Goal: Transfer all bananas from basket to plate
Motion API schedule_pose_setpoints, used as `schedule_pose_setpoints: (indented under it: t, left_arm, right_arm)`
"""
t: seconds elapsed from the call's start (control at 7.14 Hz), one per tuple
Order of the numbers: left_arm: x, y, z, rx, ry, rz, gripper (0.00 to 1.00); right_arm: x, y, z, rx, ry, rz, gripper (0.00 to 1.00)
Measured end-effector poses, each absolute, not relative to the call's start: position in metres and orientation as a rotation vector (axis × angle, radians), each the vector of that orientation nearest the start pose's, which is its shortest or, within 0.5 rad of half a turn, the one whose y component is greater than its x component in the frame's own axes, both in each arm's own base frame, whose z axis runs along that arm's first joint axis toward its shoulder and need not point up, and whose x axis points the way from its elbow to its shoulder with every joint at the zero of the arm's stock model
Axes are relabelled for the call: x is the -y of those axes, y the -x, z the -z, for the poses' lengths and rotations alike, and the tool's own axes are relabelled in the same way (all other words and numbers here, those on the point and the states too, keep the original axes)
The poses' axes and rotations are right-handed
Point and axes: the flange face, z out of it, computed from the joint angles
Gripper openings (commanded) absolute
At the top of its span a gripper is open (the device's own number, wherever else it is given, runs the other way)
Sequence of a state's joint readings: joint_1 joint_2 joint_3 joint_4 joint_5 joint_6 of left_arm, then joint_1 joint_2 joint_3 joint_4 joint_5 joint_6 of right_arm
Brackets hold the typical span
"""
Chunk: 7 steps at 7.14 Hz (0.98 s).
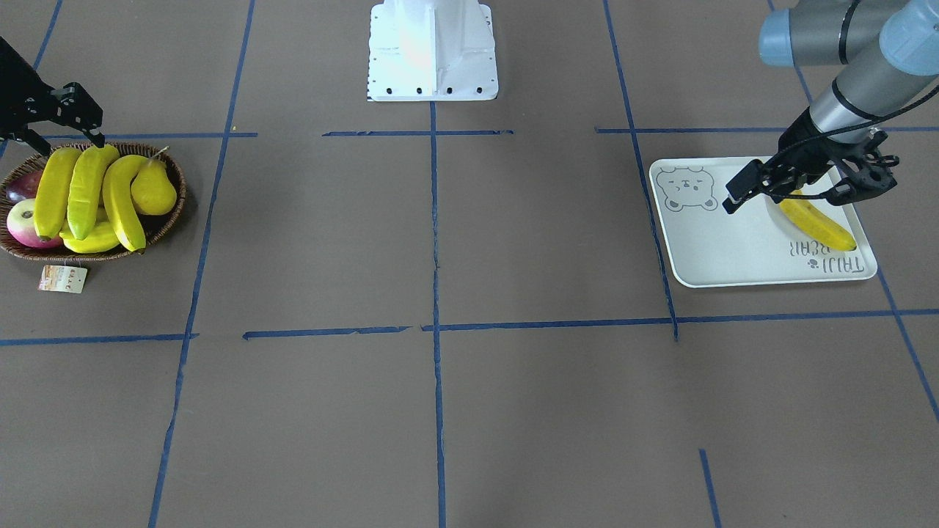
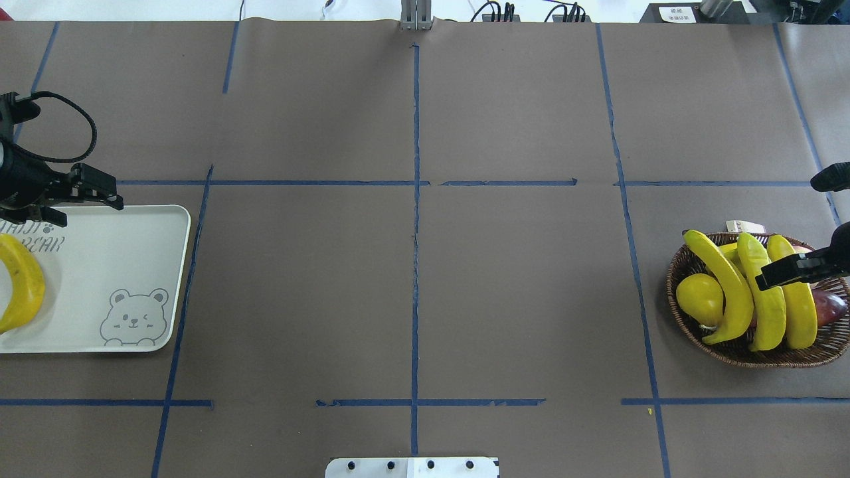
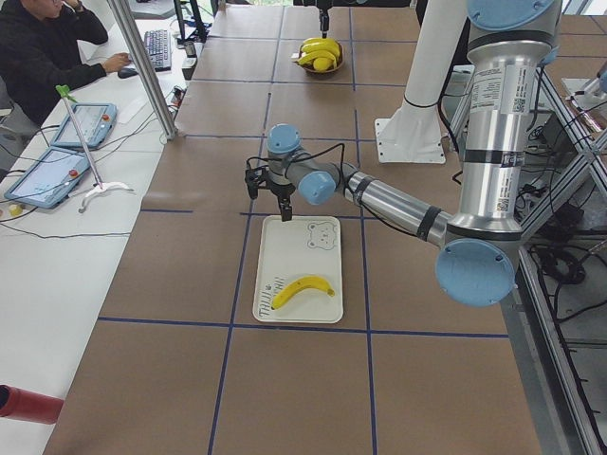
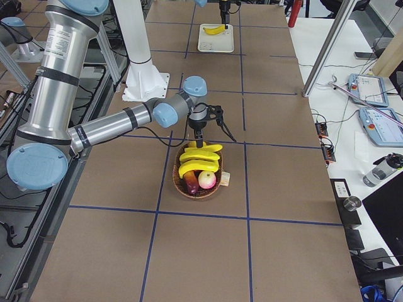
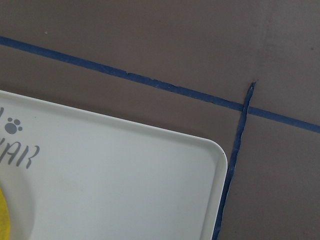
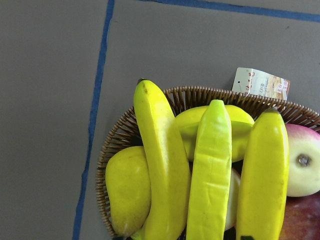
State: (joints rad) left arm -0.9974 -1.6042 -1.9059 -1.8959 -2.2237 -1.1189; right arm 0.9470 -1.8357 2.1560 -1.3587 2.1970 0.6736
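One banana [image 1: 818,224] lies flat on the plate [image 1: 733,242], beside the printed lettering. The other four are in the basket [image 1: 180,192] at the opposite end of the table, well apart from the plate. I judge the task about a quarter done, with the step in hand being the pick of the second banana.

My right gripper [image 1: 70,145] hovers just above the basket, pointing straight down, jaws spread wide and holding nothing. Through its wrist camera I see a long banana [image 6: 157,165] on the left, lying against a pear [image 6: 127,190]. A ridged yellow banana [image 6: 212,170] sits in the middle, and another banana [image 6: 265,175] lies to its right beside an apple [image 6: 302,160]. A fourth banana [image 6: 185,125] lies crosswise underneath.

The next move likely calls for lowering onto one of the two outer bananas and closing across its middle. The jaws must stay clear of the ridged fruit between them.

My left gripper [image 1: 803,189] hangs above the plate near one corner, clear of the banana. It points down, its jaws apart and empty. My left arm reaches out low and nearly level from the shoulder.
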Motion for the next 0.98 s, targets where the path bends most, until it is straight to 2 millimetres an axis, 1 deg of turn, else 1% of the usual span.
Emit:
schedule_pose_setpoints:
  t: [0.14,0.28,0.42,0.7,0.98]
  left_arm:
    - [0.466,-0.215,-0.442,-0.918,0.024,0.280,0.99]
    - [0.466,-0.215,-0.440,-0.920,0.022,0.279,0.99]
    - [0.467,-0.216,-0.439,-0.922,0.020,0.278,0.99]
    - [0.467,-0.216,-0.438,-0.922,0.019,0.278,0.99]
    - [0.467,-0.216,-0.438,-0.922,0.019,0.278,0.99]
  right_arm:
    - [0.360,0.170,-0.482,0.784,-0.012,0.112,0.69]
    - [0.360,0.174,-0.494,0.772,0.010,0.109,0.69]
    - [0.360,0.177,-0.500,0.766,0.024,0.111,0.67]
    - [0.359,0.185,-0.503,0.763,0.035,0.124,0.63]
    - [0.361,0.192,-0.506,0.757,0.040,0.133,0.63]
